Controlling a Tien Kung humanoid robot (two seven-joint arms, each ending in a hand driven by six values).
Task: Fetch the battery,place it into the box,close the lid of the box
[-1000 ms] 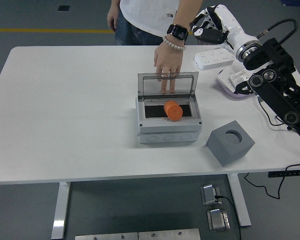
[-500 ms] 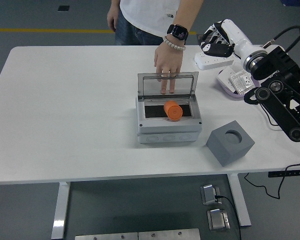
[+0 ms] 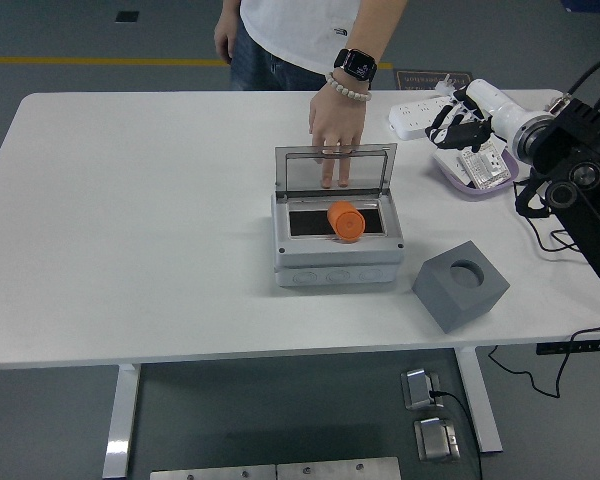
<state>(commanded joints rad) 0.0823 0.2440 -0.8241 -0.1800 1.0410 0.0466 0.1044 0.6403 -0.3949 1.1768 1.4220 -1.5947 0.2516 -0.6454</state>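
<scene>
While I watch from the head camera, the orange battery (image 3: 347,221) lies inside the grey box (image 3: 337,250), on its side against the dark inner panel, toward the right of the opening. The box sits near the middle of the white table (image 3: 140,220). Its clear lid (image 3: 335,168) stands upright at the back edge, not closed.

A person at the far side has one hand (image 3: 336,128) down on the table just behind the lid; I see the fingertips through the clear panel, touching or nearly touching it. That wrist carries a dark watch (image 3: 357,65) and a bead bracelet (image 3: 347,88).

My right hand (image 3: 458,124) is off at the far right, well apart from the box, hovering over a shallow lilac tray (image 3: 477,168) that holds a small printed device. Fingers loosely curled, dark tips pointing left; nothing in them as far as I can make out. A white power strip (image 3: 417,118) lies just left of that hand.

A grey block (image 3: 460,285) with a round socket in its top sits right of the box, near the front edge, socket empty.

Left arm does not show
</scene>
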